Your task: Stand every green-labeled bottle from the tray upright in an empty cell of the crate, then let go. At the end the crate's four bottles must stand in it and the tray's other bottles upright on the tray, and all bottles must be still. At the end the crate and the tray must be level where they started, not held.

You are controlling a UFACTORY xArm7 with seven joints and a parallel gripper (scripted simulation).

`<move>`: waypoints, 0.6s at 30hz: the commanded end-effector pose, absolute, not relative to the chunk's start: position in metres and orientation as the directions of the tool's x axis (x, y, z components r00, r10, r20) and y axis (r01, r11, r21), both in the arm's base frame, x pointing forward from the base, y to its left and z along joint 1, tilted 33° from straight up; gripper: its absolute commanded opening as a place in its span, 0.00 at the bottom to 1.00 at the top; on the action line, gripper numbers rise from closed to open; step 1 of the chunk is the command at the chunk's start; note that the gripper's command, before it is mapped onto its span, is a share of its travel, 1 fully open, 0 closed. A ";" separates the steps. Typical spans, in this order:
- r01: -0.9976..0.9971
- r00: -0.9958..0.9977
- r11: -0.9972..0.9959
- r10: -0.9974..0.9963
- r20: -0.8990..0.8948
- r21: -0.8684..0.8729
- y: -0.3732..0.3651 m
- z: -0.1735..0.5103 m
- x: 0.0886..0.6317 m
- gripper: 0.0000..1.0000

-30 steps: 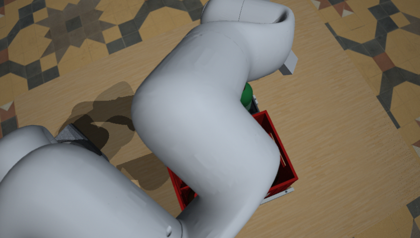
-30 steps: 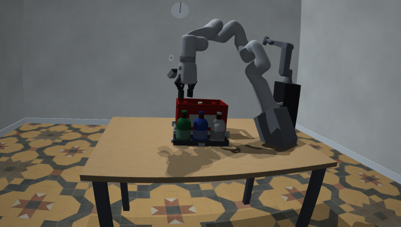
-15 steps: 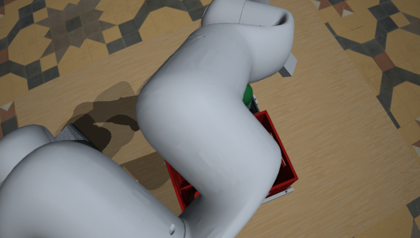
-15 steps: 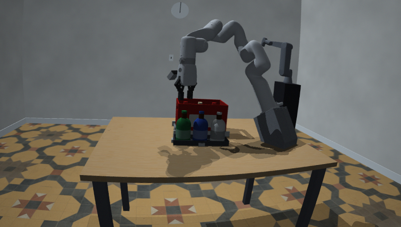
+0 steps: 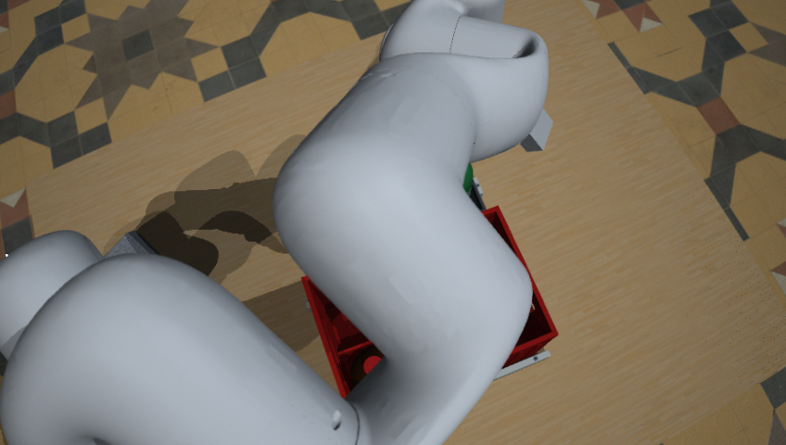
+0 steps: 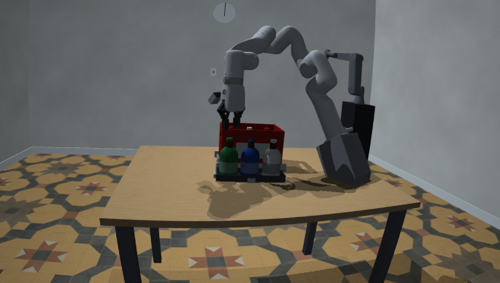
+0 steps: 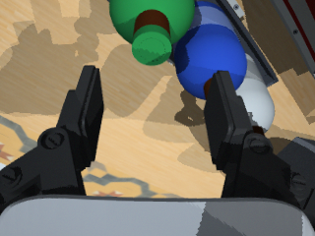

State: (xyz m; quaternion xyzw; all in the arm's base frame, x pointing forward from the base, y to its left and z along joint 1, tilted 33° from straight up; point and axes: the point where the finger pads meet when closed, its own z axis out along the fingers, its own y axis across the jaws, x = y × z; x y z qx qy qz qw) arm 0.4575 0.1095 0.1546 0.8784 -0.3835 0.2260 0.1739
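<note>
Black two-finger gripper spread and empty above the green bottle
Top: white arm hides most of the red plastic crate. Exterior: green-labeled bottle upright at the dark tray's left end. Wrist: parted fingers hang over its green cap

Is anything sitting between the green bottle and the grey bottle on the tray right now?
Yes, the blue bottle stands between the green bottle and the grey bottle, all three upright in a row on the tray. The exterior view shows it plainly.
</note>
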 end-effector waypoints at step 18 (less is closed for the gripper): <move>-0.751 0.604 -0.647 -0.595 0.531 0.129 0.102 0.140 0.463 0.65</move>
